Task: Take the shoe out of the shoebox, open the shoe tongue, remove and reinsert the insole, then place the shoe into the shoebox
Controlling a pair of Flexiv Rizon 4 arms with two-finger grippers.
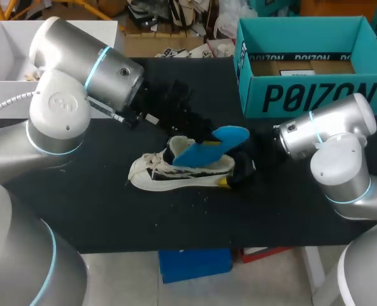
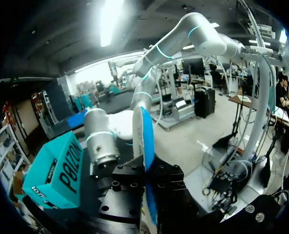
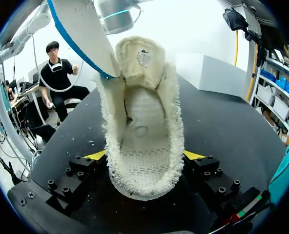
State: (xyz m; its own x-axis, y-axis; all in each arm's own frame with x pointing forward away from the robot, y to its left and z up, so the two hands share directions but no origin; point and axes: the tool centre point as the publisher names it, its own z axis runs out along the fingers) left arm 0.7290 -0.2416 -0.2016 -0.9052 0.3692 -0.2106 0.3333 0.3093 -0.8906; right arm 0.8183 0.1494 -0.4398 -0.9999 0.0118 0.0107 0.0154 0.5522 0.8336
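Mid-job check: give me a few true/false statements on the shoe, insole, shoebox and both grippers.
1. The left gripper holds the blue insole. True.
2. The shoe is inside the shoebox. False: it lies on the table.
3. The right gripper is open, clear of the shoe. False: it is shut on the shoe's heel end.
4. The shoebox stands open. True.

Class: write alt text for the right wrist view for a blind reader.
The right gripper clamps a cream, fuzzy-edged shoe from both sides, its opening facing the camera. A blue-edged white insole hangs beside its tongue, above a black table.
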